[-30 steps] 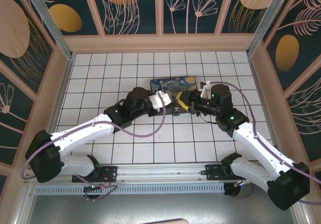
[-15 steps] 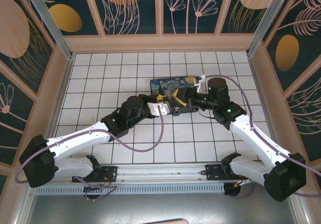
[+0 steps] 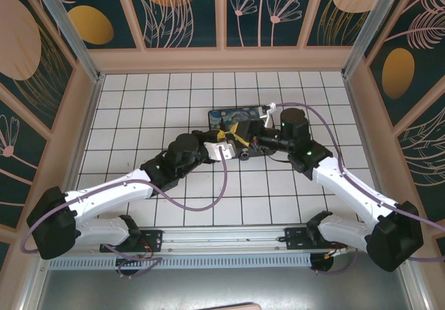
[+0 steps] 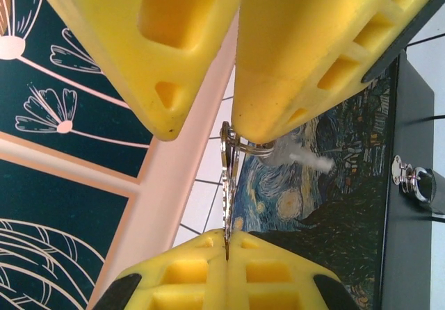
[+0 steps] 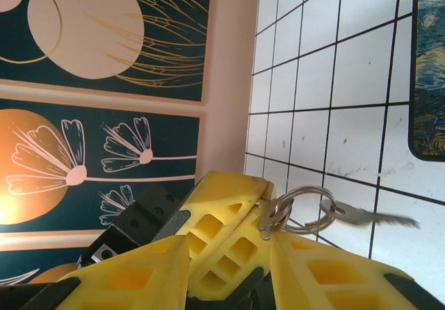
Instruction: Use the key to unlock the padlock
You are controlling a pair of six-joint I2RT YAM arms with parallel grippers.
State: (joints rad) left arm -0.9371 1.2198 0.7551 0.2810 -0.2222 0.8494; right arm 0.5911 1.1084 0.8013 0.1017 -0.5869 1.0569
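My left gripper is shut on the key, which stands edge-on out of its yellow fingertips with a ring at its head. The right gripper is open, its two yellow fingers straddling the key's head and ring. In the right wrist view the ring and a second small key dangle beside the left gripper, between the right gripper's fingers. Both grippers meet above the painted box. I cannot make out the padlock for sure; a silvery fitting sits on the box's dark side.
The painted box lies on the white tiled floor near the middle. Patterned walls with wooden frames close off the back and both sides. Purple cables loop off both arms.
The right gripper has moved left over the box until its fingers straddle the key's head. The left arm has kept its gripper nearly in place, still holding the key.
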